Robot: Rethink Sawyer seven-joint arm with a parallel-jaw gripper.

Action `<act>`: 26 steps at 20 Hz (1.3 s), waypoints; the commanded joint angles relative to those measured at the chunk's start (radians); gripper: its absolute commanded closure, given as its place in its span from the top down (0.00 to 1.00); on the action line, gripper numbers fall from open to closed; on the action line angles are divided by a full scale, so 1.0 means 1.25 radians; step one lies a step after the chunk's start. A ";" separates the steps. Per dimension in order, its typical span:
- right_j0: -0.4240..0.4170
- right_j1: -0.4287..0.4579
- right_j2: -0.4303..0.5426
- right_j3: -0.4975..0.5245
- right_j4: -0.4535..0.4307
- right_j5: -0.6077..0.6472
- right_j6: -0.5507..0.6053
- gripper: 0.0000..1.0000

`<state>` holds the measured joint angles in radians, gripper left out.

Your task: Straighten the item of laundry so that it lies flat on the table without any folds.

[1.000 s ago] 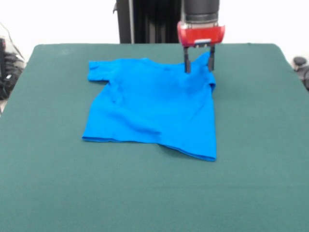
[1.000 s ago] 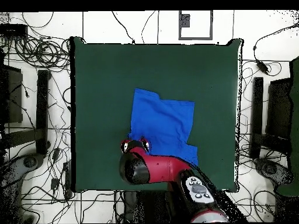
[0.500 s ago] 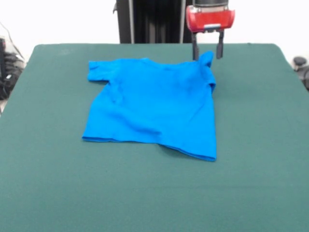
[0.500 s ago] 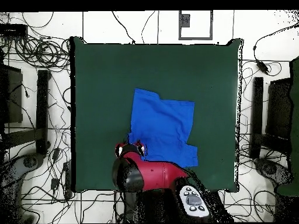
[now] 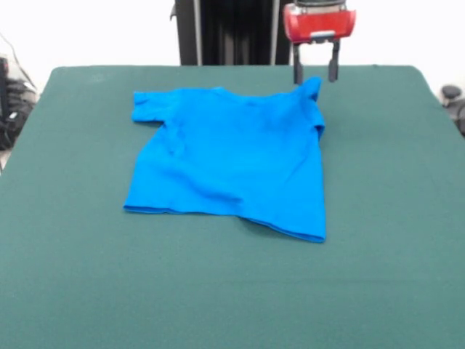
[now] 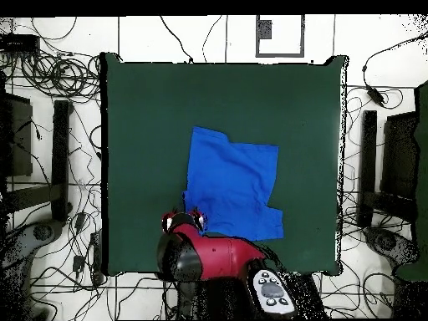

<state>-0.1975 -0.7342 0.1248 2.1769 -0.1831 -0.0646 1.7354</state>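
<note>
While the red pincer (image 5: 315, 73) hangs open and empty, the blue T-shirt (image 5: 229, 160) lies just below it on the green counter (image 5: 385, 218), one sleeve puckered; regrasping that corner seems next.

the blue t-shirt (image 5: 229, 161) is the only thing lying on the green table (image 5: 378, 276), toward the pedestal side. bare felt runs wide on the camera side of the shirt and down both its flanks, so passage there is free. at the shirt's far corner the gripper (image 5: 315, 71) hangs with fingers (image 5: 298, 70) apart, just above the raised sleeve (image 5: 311, 89), narrowing access there.
</note>
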 commanded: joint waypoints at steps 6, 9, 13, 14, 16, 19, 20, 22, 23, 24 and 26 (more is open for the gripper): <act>0.060 0.135 -0.008 0.013 0.024 -0.109 0.182 1.00; 0.080 0.150 -0.023 0.006 0.034 -0.125 0.184 1.00; 0.096 0.179 -0.036 -0.015 0.044 -0.143 0.178 1.00; 0.100 0.190 -0.040 -0.023 0.045 -0.151 0.177 1.00; 0.109 0.211 -0.049 -0.037 0.048 -0.166 0.174 1.00; 0.111 0.237 -0.051 -0.054 0.048 -0.186 0.171 1.00; 0.111 0.243 -0.051 -0.056 0.047 -0.193 0.171 1.00; 0.117 0.241 -0.055 -0.044 0.047 -0.208 0.176 1.00; 0.118 0.251 -0.056 -0.055 0.051 -0.208 0.174 1.00; 0.119 0.260 -0.056 -0.066 0.054 -0.208 0.171 1.00; 0.115 0.258 -0.054 -0.062 0.053 -0.210 0.170 1.00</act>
<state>-0.0815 -0.4616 0.0541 2.1811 -0.1815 -0.2676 1.7352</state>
